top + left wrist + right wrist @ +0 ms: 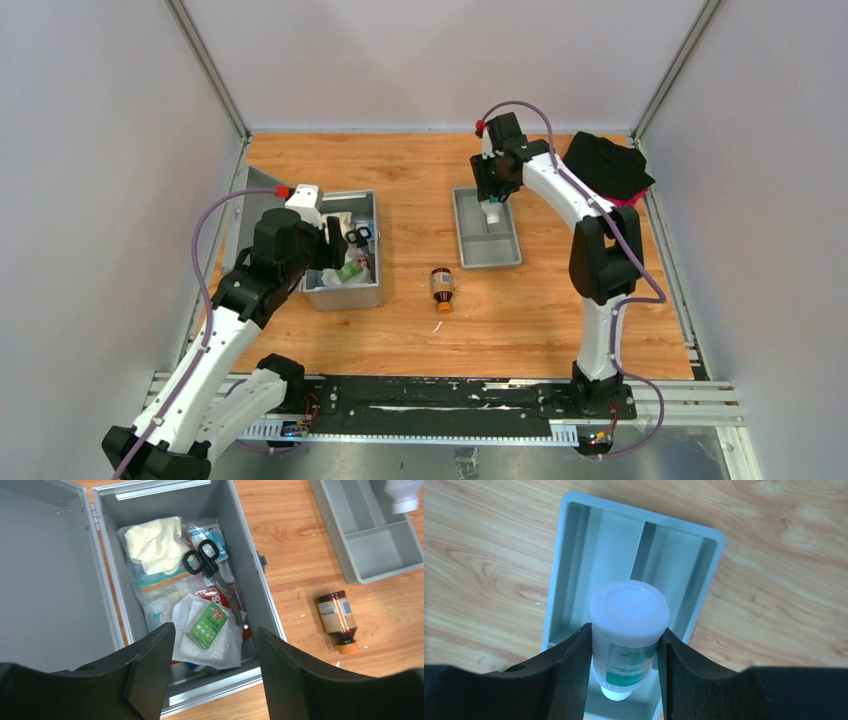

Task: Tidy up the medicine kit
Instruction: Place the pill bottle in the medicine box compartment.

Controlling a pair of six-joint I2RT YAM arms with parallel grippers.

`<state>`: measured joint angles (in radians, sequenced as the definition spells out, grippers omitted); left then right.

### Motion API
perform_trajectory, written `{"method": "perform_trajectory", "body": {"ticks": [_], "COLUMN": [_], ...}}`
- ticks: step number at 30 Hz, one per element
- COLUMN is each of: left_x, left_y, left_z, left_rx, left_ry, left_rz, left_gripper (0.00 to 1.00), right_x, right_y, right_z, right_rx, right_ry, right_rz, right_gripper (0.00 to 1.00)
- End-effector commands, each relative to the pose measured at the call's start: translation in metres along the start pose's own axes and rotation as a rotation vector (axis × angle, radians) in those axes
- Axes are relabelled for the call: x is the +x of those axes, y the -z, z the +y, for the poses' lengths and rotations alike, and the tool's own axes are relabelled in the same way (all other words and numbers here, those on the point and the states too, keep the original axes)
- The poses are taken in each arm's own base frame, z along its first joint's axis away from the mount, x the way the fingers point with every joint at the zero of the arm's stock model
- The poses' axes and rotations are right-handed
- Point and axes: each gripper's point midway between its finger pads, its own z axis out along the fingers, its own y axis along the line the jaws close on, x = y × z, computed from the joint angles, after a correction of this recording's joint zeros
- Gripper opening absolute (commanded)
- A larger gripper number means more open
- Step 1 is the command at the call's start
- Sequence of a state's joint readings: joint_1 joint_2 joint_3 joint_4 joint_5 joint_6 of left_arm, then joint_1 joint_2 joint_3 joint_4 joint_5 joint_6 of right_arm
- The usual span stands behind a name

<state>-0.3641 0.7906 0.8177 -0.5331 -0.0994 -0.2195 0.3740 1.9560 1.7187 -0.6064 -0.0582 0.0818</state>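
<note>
The right claw point(625, 632) pinches a white bottle point(629, 612) from both sides; a grey tray point(574, 555) lies beneath on the wooden surface point(489, 555).

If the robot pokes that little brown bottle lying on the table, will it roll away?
Probably: the brown bottle lies on its side and looks round, so a sideways nudge would likely roll it. It looks stiff, maybe glass, so possibly breakable.
</note>
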Motion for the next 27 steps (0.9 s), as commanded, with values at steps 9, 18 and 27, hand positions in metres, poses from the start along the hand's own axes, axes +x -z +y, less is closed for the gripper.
{"method": "perform_trajectory", "body": {"ticks": [9, 18, 27], "left_x": [-0.028, -0.031, -0.026], "left_y": [0.016, 0.012, 0.015], "left_z": [-0.026, -0.038, -0.029], "left_rx": [0.115, 0.172, 0.13], "left_ry": [0.06, 0.1, 0.108], "left_rz": [-0.052, -0.055, -0.068], "left_gripper": [0.66, 0.65, 0.65], "right_x": [0.016, 0.035, 0.033], "right_y": [-0.03, -0.058, -0.065], "right_z": [-0.034, -0.044, -0.046], "right_rx": [0.048, 0.072, 0.079], "right_ry": [0.079, 0.069, 0.046], "right_rz": [0.131, 0.2, 0.196], "right_gripper": [0.02, 0.07, 0.46]}}
